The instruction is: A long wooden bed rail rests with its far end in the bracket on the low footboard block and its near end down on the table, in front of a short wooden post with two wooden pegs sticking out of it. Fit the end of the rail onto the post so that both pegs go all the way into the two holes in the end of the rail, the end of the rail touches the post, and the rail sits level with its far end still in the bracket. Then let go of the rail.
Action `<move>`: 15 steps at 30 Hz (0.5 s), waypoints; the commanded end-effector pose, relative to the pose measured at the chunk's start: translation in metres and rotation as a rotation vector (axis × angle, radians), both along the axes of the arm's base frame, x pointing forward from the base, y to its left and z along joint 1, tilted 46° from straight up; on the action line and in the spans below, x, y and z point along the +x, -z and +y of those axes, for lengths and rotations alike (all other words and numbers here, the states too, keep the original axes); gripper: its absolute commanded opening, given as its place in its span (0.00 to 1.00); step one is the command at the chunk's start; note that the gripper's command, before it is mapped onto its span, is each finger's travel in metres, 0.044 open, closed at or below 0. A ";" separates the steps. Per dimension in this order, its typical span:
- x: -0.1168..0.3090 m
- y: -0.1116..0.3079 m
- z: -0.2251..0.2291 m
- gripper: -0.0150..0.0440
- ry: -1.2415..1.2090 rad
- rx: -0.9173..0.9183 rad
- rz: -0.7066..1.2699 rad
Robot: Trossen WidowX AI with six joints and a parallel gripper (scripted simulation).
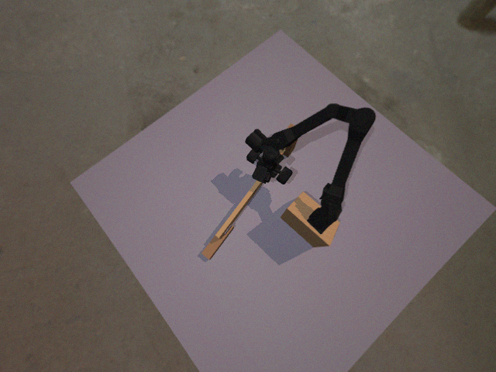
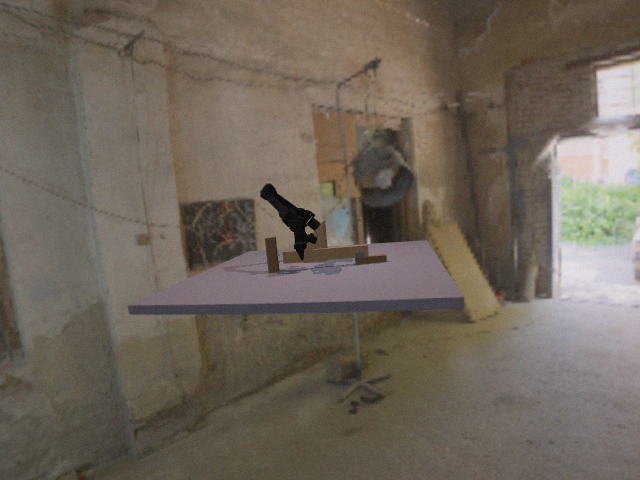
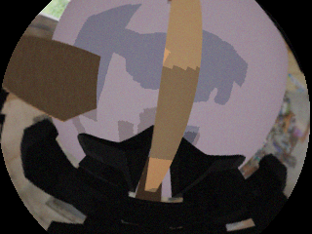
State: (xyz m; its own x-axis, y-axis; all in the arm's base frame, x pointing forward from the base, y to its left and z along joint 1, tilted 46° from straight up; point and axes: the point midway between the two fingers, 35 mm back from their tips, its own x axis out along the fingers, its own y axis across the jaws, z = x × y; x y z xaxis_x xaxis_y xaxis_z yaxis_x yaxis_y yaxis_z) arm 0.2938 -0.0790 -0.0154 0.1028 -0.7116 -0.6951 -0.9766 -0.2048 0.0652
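Note:
My gripper (image 1: 262,177) is shut on the long wooden rail (image 1: 236,208) close to its near end. In the side view the rail (image 2: 325,253) is held off the table and looks about level. Its far end rests on the low footboard block (image 1: 211,248), which also shows in the side view (image 2: 371,258). The short post (image 2: 271,254) stands just beyond the rail's near end, with a small gap between them. The pegs are too small to make out. From above, the post (image 1: 290,125) is mostly hidden under my arm. In the wrist view the rail (image 3: 172,92) runs up from between my fingers (image 3: 156,189).
My arm's base sits on a wooden block (image 1: 310,224) to the right of the rail. A brown block (image 3: 53,78) shows at the left of the wrist view. The table edges lie far from the parts.

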 end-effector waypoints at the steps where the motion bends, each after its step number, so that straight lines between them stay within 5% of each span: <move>1: 0.001 -0.002 0.000 0.25 -0.004 0.001 0.000; 15: 0.002 -0.005 -0.004 0.25 -0.004 0.001 0.000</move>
